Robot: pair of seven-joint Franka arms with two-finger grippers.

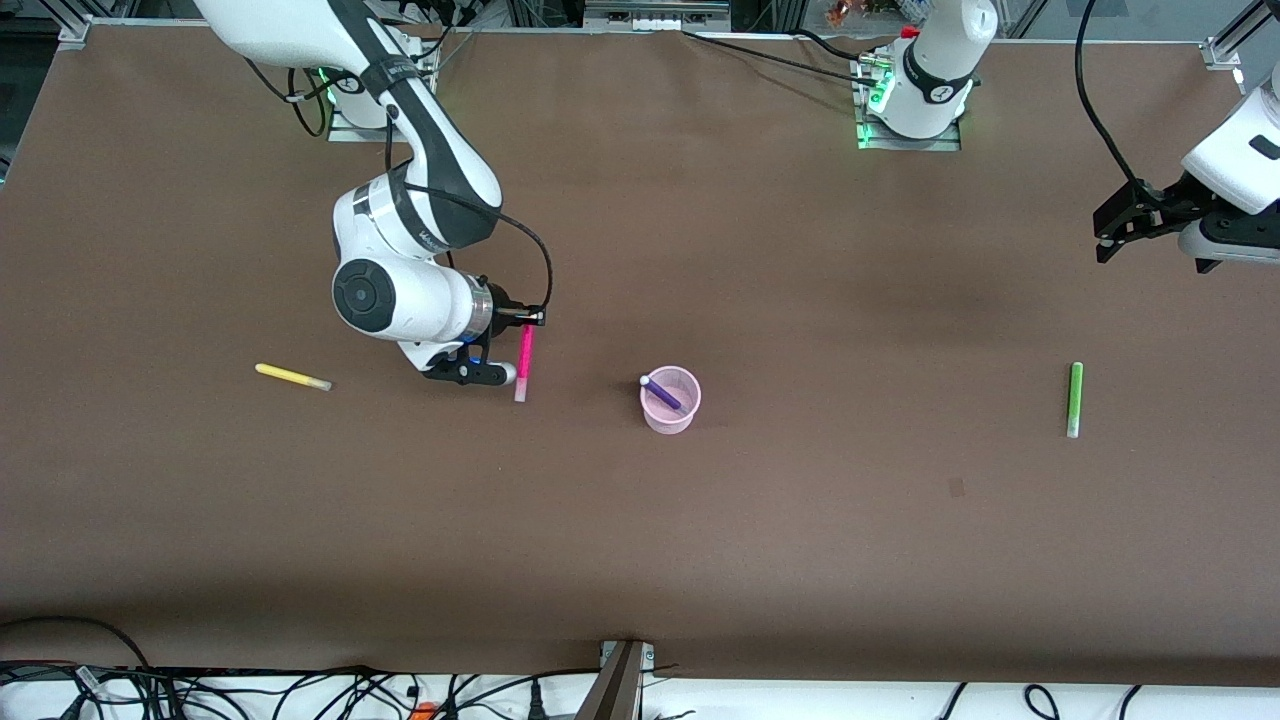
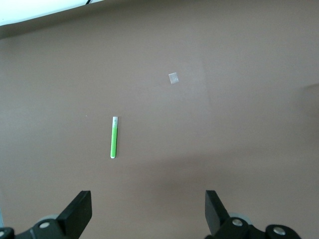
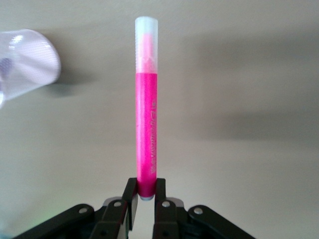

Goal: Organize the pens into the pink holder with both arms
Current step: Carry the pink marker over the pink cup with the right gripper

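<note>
Pens are going into the pink holder [image 1: 670, 400]: right gripper [image 1: 527, 318], clamping the magenta pen [image 1: 524, 363] beside it, needs carrying over its rim; left gripper [image 1: 1120, 222] is waiting, spread.

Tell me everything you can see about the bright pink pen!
The magenta-pink pen is a slim, shiny plastic-looking stick with a clear whitish cap at one end. The right tool is shut on its other end, so it hangs cap-down over the brown table, between the yellow pen and the pink holder. Only the tool's fingers touch it. There is faint writing along its side, too small to read.
</note>
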